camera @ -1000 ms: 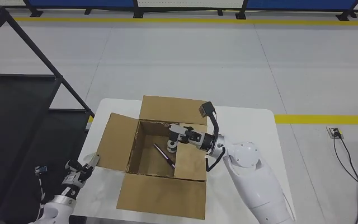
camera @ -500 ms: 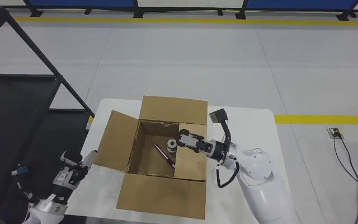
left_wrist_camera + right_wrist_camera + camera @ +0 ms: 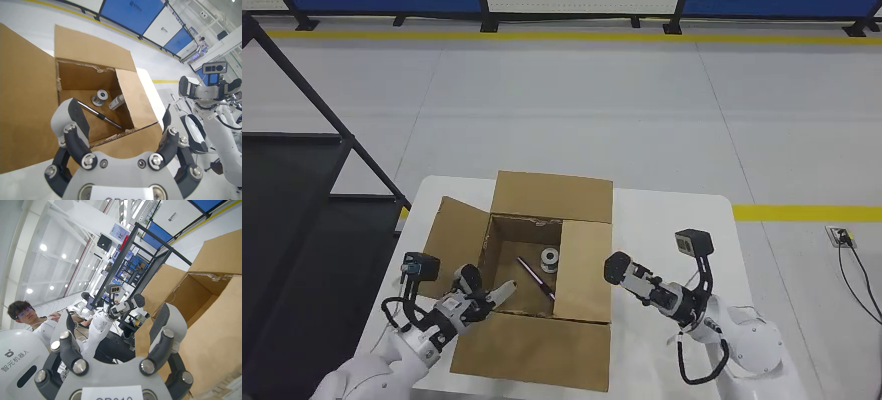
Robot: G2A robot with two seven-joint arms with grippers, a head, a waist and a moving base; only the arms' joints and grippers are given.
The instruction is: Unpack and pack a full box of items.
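The upper end of the pen [image 3: 105, 118] passes behind one finger [image 3: 79, 121] of the left gripper [image 3: 121, 111] in the left wrist view. The label on the small bottle [image 3: 115, 102] is too small to make out. The cardboard box [image 3: 28, 94] runs off the picture's edge there on its wide open side. From above, the flap [image 3: 582, 270] on the right arm's side leans in over the box floor and covers the corner where the bottle lies. In the right wrist view the box's near flap [image 3: 208, 317] hides most of the floor and the things on it, and the picture's edge cuts off the far side of the box.
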